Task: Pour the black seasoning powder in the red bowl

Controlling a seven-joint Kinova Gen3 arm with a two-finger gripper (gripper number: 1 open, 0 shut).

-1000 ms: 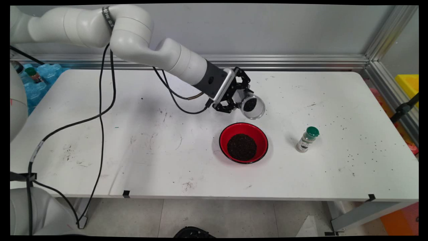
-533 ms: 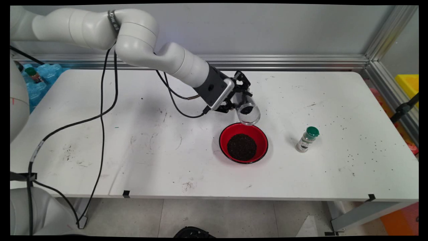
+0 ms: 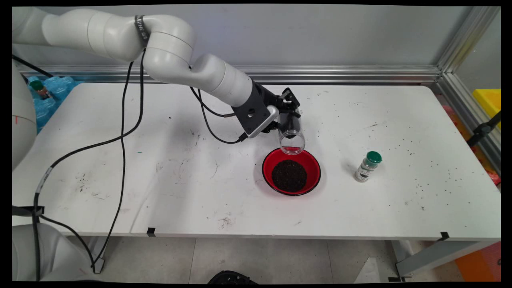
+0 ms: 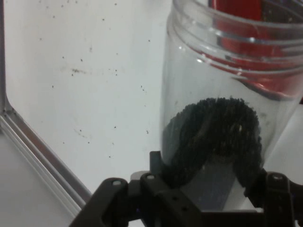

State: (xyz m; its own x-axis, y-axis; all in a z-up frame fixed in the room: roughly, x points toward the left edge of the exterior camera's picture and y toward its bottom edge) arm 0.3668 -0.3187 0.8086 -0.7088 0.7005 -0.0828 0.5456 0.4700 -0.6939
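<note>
My gripper (image 3: 289,118) is shut on a clear plastic jar (image 3: 291,138), tipped nearly level, with its open mouth over the far rim of a red bowl (image 3: 316,170). The bowl holds a heap of dark grains (image 3: 289,175). In the hand view the jar (image 4: 227,94) rises from between the gripper's (image 4: 208,198) black linkage, with a clump of dark grains (image 4: 213,137) still inside near its base, and the red bowl (image 4: 239,28) shows through its mouth.
A small spice jar with a green lid (image 3: 368,166) stands to the right of the bowl. Dark specks are scattered on the white table (image 3: 160,180), mostly at the right. Black cables (image 3: 122,132) hang from the arm at the left. An aluminium rail (image 3: 340,74) runs along the back.
The gripper has turned the jar further toward the bowl, and its mouth has dropped to just above the bowl's far rim.
</note>
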